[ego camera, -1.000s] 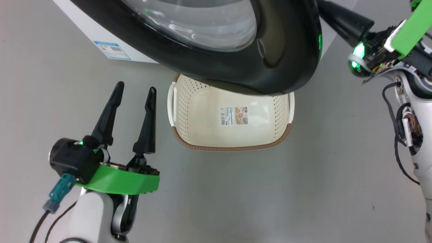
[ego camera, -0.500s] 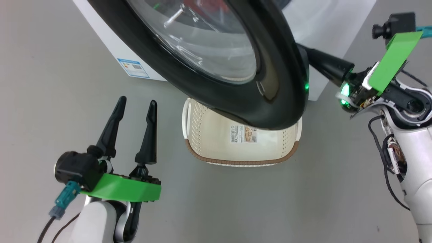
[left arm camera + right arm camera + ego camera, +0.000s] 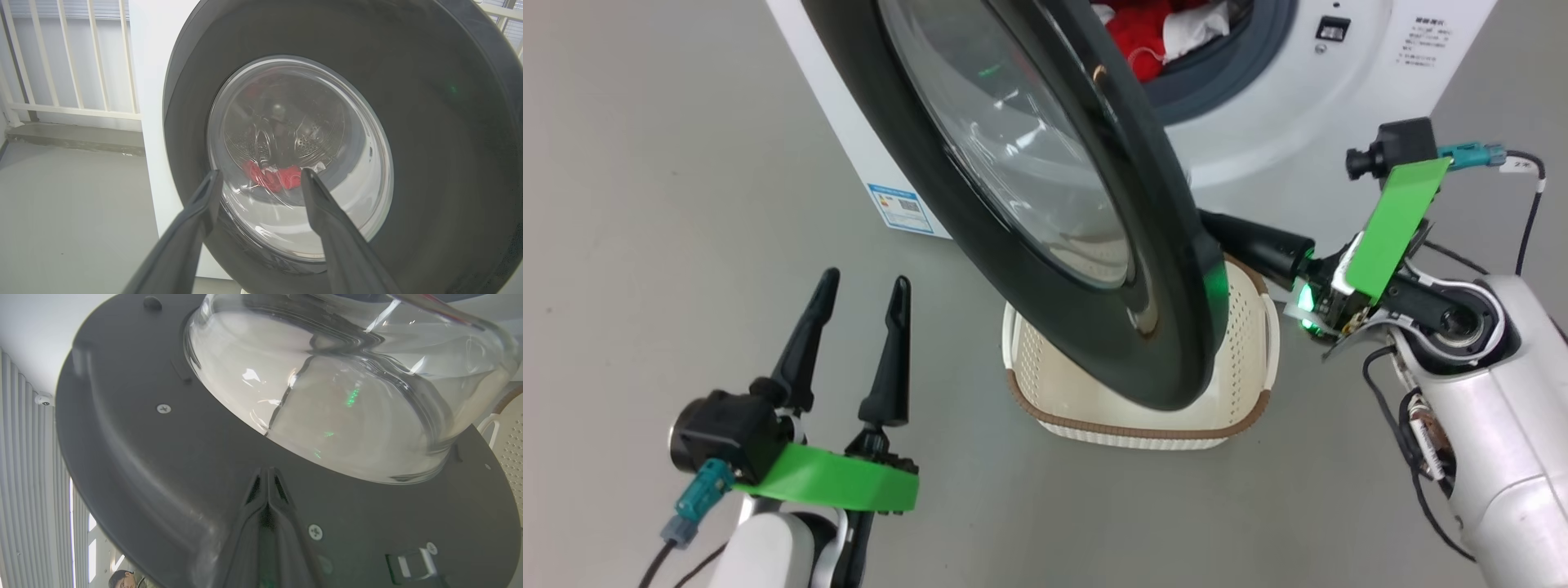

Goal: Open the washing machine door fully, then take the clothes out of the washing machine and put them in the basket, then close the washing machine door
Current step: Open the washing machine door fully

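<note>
The washing machine [image 3: 1258,122] is seen behind the washing machine door [image 3: 1176,327], with its round opening uncovered past the door's right edge. The door is swung out from the front on its left side and is held at an angle, partly open; its glossy black rim and clear glass bowl are turned toward the head camera. In the right wrist view the door's [image 3: 163,465] dark inner face and the bulging underside of the bowl are shown.

The basket [image 3: 1250,343] is set on the grey floor directly under the door's lower edge, and its far left and middle part is hidden by the rim. No clothing can be seen in the part that shows.

The right gripper [image 3: 267,473] is reached in behind the door's right edge. Its two fingers are pressed together with nothing between them, and their tips are laid at the door's inner face just below the glass bowl.

The left gripper [image 3: 864,279] is held in front of the door, off its lower left, apart from it. Its fingers are spread wide and nothing is held between them.

The clothes [image 3: 1135,37] are inside the drum, behind the door's upper right edge; through the door's glass they [image 3: 271,177] are seen as red fabric low in the drum.
</note>
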You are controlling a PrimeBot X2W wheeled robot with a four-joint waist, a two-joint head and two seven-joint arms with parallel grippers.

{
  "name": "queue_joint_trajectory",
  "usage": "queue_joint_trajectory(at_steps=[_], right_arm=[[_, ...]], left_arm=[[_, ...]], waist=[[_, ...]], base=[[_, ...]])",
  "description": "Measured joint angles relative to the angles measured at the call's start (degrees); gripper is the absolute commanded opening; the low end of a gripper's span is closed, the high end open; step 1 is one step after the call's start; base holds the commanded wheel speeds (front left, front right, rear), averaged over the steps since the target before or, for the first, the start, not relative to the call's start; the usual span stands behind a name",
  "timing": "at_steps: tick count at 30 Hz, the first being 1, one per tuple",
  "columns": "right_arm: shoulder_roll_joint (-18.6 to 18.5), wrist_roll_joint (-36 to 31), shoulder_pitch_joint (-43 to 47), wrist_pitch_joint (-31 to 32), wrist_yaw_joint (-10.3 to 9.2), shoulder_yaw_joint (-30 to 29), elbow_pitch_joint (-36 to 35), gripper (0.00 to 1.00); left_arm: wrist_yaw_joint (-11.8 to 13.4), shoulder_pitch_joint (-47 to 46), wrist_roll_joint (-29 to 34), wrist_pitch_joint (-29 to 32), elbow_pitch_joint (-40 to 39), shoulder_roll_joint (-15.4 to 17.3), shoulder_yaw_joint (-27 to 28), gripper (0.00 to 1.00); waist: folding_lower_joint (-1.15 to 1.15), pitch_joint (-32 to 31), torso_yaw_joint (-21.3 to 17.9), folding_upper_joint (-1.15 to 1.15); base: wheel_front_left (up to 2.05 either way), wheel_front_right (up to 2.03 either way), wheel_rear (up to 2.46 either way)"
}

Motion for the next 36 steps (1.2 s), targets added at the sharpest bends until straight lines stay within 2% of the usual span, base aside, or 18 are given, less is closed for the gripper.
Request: queue_joint_trajectory(at_steps=[15, 25, 36], right_arm=[[2.9, -0.3, 6.2, 1.8, 0.0, 1.8, 0.3, 0.0], [3.6, -0.5, 8.0, 1.8, 0.0, 2.4, 0.8, 0.0], [4.8, -0.4, 8.0, 2.4, 0.0, 3.0, 2.0, 0.0]], left_arm=[[1.0, 2.8, -0.7, 0.0, 2.2, 0.0, -1.4, 1.0], [1.0, 3.4, -1.3, 0.0, 5.5, 0.1, -2.9, 1.0], [1.0, 3.5, -1.7, 0.0, 5.2, 0.2, -3.0, 1.0]], waist=[[0.0, -6.8, 3.9, 0.0], [0.0, -9.7, 8.7, 0.0], [0.0, -10.4, 13.7, 0.0]], base=[[0.0, 0.0, 0.0], [0.0, 0.0, 0.0], [0.0, 0.0, 0.0]])
